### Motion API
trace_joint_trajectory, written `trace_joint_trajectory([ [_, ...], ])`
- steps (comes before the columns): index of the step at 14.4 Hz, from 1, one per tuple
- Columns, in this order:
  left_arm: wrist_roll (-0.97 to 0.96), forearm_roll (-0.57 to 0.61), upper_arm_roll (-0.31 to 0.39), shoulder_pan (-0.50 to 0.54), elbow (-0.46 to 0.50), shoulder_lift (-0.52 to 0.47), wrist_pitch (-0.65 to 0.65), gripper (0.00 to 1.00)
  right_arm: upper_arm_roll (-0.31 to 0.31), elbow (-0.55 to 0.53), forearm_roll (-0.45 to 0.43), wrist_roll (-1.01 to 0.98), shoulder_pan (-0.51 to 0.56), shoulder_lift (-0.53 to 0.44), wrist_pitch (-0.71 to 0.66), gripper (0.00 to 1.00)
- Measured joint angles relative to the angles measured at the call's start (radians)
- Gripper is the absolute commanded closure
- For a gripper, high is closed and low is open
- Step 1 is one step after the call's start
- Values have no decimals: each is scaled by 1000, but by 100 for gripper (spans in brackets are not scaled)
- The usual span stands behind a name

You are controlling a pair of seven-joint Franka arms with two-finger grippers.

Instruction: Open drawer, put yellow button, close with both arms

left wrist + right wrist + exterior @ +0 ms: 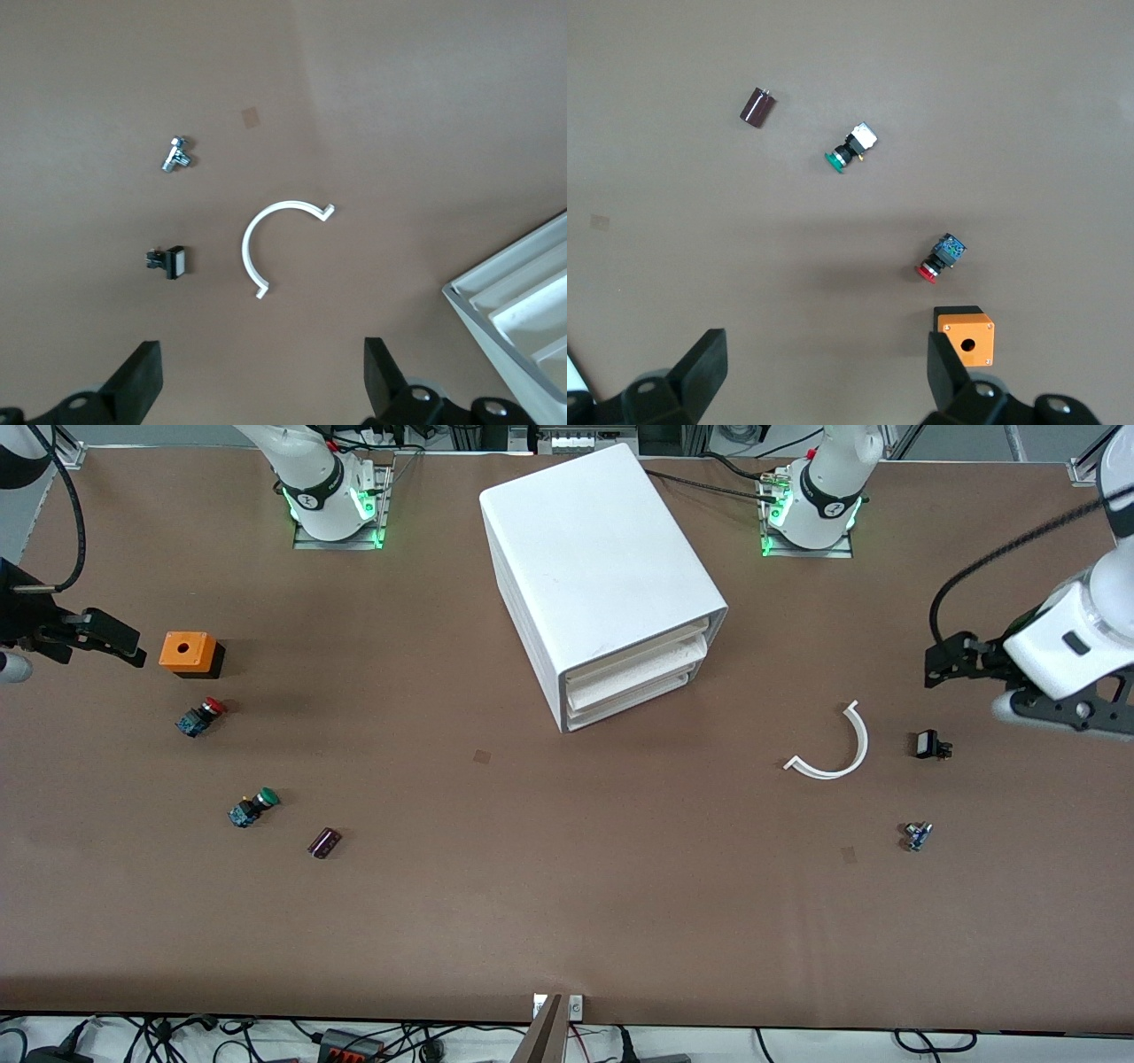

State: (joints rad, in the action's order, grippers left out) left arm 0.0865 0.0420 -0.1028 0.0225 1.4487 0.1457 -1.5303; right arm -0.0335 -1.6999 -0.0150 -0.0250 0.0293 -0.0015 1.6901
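Observation:
The white cabinet stands mid-table near the arms' bases; its corner shows in the left wrist view. Its top drawer looks pushed in like the two below. No yellow button is in view. My left gripper hangs open and empty over the left arm's end of the table, and the left wrist view shows bare table between its fingers. My right gripper hangs open and empty at the right arm's end, beside an orange box; it also shows in the right wrist view.
A red-capped button, a green-capped button and a dark cylinder lie near the orange box. A white curved strip, a small black part and a small metal part lie below the left gripper.

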Motion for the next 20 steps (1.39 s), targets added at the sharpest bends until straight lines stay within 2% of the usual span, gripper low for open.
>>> trace_joint_trajectory([
  [2, 12, -5, 85, -59, 124, -81, -97, 0, 0, -1, 0, 0, 0, 0, 0, 0],
  [5, 18, -8, 119, -72, 226, -160, -122, 0, 1, -3, 0, 0, 0, 0, 1, 0],
  [20, 19, -21, 113, -93, 231, -173, -102, 0, 1, -21, 0, 0, 0, 6, 12, 0],
])
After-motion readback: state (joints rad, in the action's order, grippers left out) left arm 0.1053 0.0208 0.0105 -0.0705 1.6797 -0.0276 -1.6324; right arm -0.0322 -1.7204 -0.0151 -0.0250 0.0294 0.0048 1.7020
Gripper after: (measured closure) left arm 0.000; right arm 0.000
